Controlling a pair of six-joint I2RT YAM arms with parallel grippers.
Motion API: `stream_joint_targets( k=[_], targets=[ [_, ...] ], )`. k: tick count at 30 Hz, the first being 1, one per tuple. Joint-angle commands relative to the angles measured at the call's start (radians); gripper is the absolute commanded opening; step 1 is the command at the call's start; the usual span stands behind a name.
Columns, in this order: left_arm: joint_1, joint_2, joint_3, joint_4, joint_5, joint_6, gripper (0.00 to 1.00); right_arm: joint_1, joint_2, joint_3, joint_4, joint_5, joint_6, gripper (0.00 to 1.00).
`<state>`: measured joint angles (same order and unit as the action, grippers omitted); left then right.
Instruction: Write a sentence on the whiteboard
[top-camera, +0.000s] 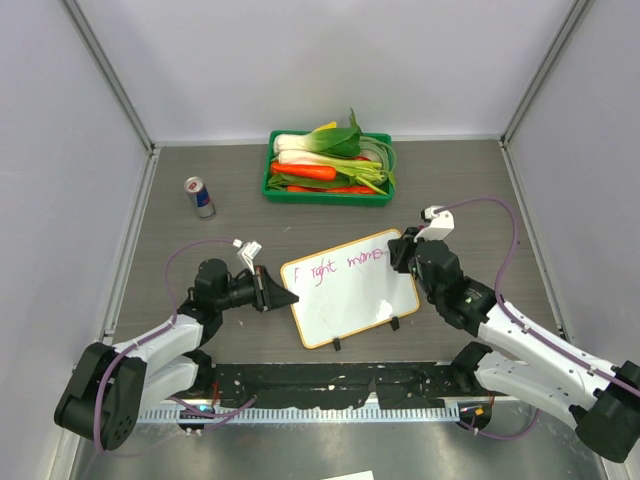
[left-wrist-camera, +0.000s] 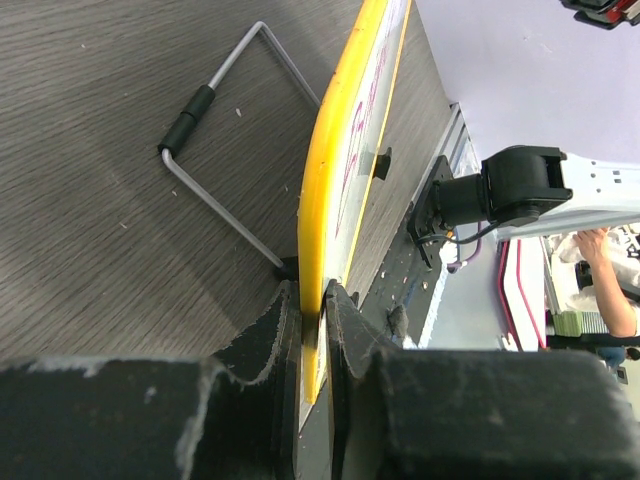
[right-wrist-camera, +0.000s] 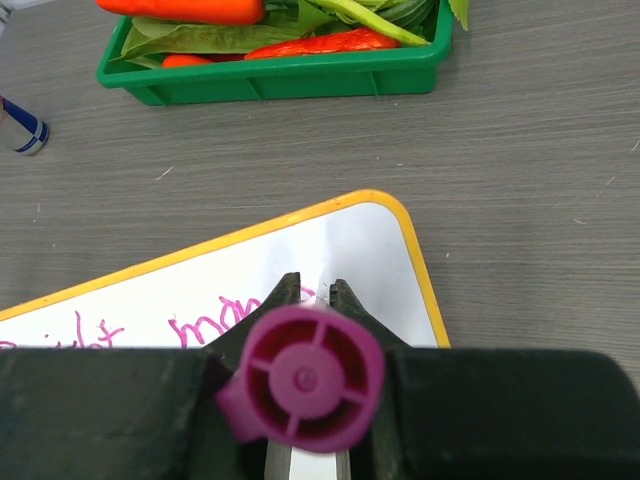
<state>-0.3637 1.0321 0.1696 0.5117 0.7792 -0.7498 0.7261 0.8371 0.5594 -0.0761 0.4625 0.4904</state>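
Left wrist, left gripper (left-wrist-camera: 312, 302) pinching whiteboard (left-wrist-camera: 322, 190) edge

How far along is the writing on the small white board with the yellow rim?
Done: the small yellow-rimmed whiteboard carries one line of purple writing, about "Bright mom", its last word unfinished. In hand: the left gripper clamps the board's edge; the right gripper, shut on a purple marker, is at the line's end. Left: the remaining words; the board below is blank.
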Motion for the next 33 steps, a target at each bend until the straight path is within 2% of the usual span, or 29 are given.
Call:
stream_joint_targets(
  k=[1,17,33],
  targets=[
    [0.000,0.006,0.004,0.001,-0.021,0.041,0.00,-0.007,-0.030,0.076,-0.008,0.019,-0.035,0.01],
    [-0.001,0.008,0.004,0.002,-0.020,0.041,0.00,-0.027,0.076,0.056,0.068,0.013,-0.049,0.02],
    [0.000,0.005,0.002,0.004,-0.015,0.041,0.00,-0.033,0.010,-0.030,-0.005,-0.044,-0.010,0.01]
  ],
)
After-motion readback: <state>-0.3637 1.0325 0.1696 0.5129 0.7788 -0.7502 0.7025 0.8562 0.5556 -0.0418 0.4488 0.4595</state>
